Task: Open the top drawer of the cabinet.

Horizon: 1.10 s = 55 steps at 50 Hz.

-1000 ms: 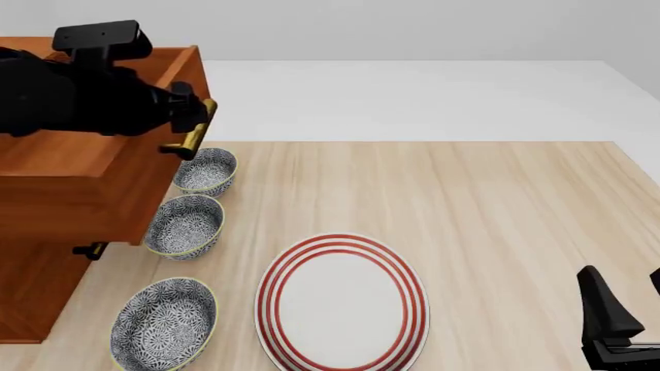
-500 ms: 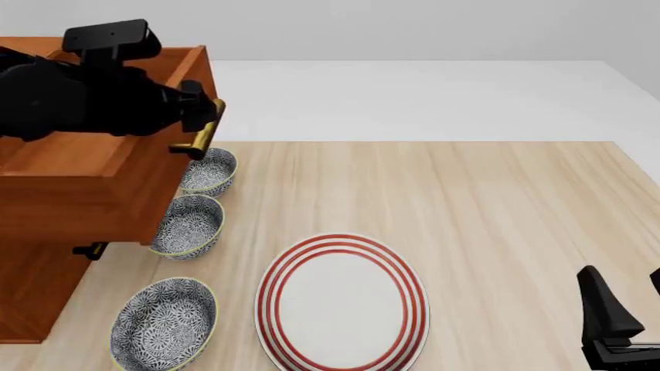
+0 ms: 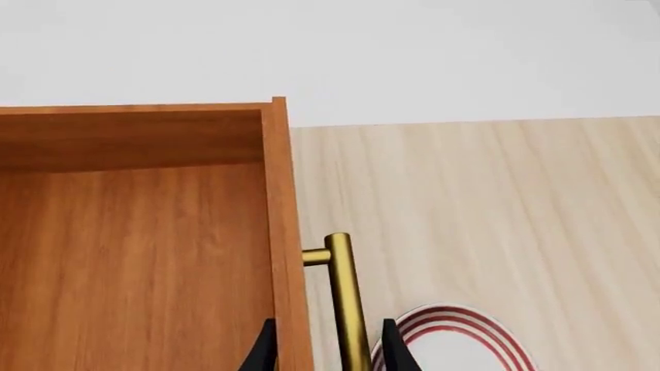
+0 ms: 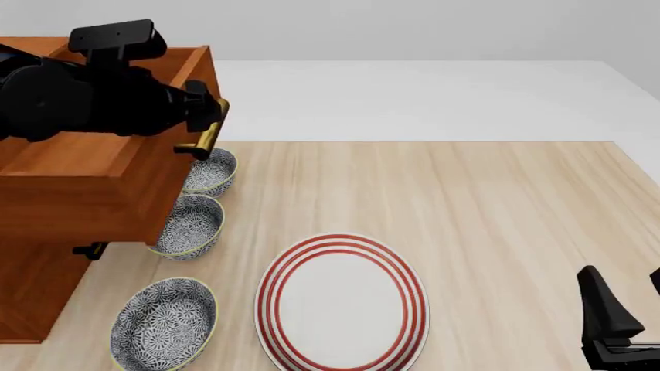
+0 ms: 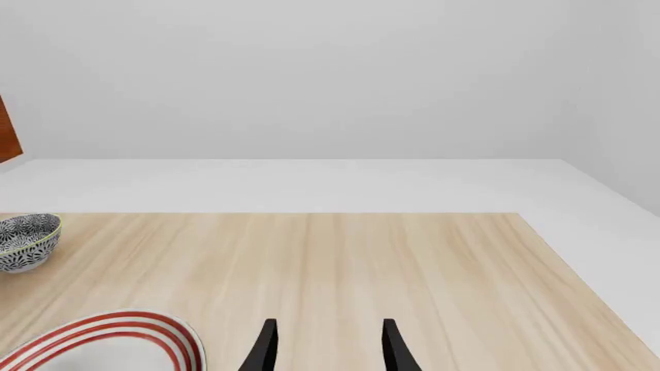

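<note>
Pull step under way: left gripper [image 4: 209,116] fingers open around the handle [image 3: 348,305] of the top drawer [image 4: 93,166], which juts from the cabinet [image 4: 36,286] over the bowls [image 4: 191,226]; next, prob. keep pulling straight; right gripper [image 5: 328,352] idle, fingers apart.

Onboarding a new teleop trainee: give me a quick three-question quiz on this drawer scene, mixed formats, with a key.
1. True or false: the left gripper has its jaws either side of the top drawer's brass handle.
2. How many patterned bowls sit on the table beside the cabinet? A) two B) three C) four
3. Fill in: the right gripper hangs over bare table, jaws ____.

Key:
1. True.
2. B: far bowl, middle bowl, near bowl.
3. Open; it holds nothing, and the striped plate lies off to its side.
</note>
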{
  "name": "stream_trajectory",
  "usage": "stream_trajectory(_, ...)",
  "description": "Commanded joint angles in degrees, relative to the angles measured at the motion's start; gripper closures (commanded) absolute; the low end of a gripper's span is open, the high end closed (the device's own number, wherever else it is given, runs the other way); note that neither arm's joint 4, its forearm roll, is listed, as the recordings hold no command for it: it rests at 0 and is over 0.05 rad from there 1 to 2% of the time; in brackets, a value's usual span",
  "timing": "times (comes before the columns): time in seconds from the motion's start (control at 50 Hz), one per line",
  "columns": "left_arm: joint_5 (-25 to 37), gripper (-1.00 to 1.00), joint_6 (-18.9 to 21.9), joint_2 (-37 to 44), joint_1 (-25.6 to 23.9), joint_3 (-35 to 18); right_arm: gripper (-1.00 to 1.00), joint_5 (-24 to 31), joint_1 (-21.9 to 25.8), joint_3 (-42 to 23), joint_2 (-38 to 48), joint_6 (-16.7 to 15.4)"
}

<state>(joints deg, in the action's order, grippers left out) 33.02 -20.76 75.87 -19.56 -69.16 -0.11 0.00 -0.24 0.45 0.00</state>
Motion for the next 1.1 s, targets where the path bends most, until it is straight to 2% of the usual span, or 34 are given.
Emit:
stream_trajectory(0.02, 2.7, -1.0, 7.6, 2.4, -5.4, 8.1, -1.0, 0.0, 0.0, 0.0, 0.0, 0.0)
stream_trajectory(0.34, 2.6, -1.0, 7.2, 2.1, -6.6, 7.8, -1.0, 0.0, 0.0, 0.0, 0.0, 0.0)
stream_trajectory(1.1, 8.0, -1.0, 11.0, -0.1, -5.7, -0.8, -1.0, 0.0, 0.0, 0.0, 0.0, 0.0)
